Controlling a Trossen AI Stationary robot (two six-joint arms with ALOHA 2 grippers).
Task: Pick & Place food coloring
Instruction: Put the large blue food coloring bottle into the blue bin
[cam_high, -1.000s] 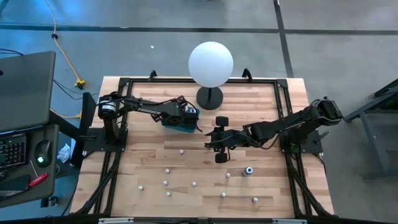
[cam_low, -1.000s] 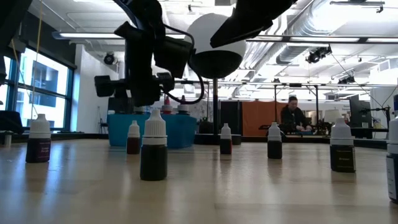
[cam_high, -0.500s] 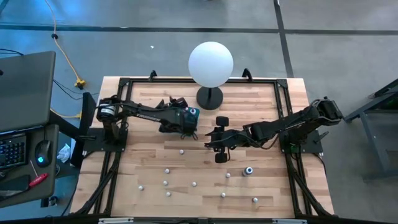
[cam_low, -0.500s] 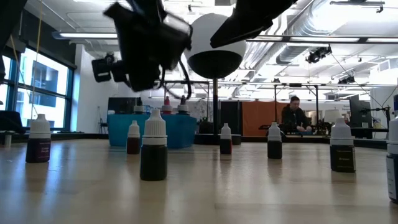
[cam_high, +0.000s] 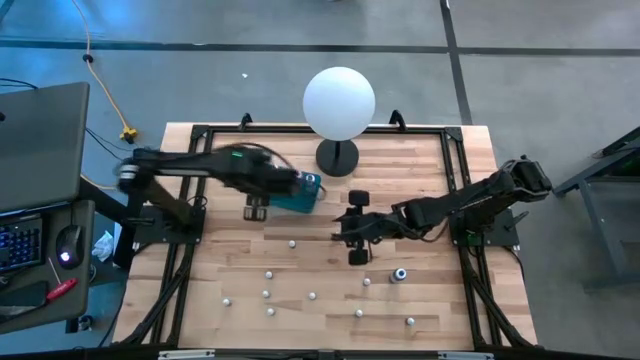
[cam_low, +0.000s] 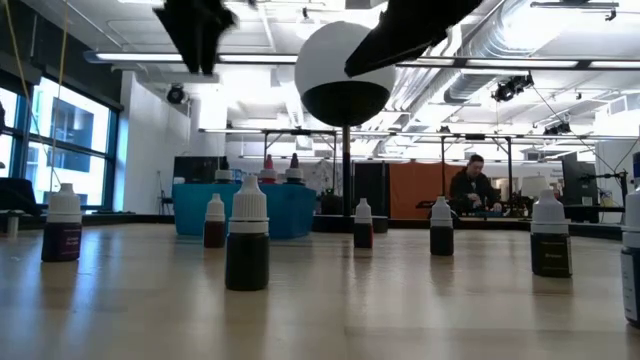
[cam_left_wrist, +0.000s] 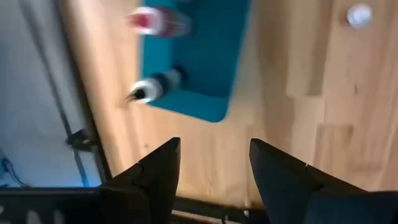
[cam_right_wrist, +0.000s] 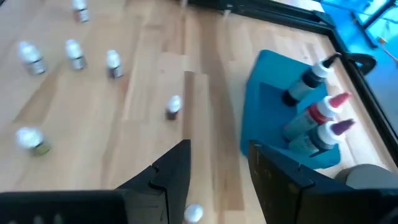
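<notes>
Left gripper (cam_high: 256, 207) released, empty, beside teal tray (cam_high: 297, 203) | right gripper (cam_high: 357, 227) open mid-table | food coloring bottles (cam_high: 292, 242) ahead | we fear, motion-blurred, toppling one

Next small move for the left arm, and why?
Probably draw the left end effector back to the left, away from the loose bottles. It is open and holds nothing beside the teal tray, which already holds three bottles. The right end effector waits open mid-table.
</notes>
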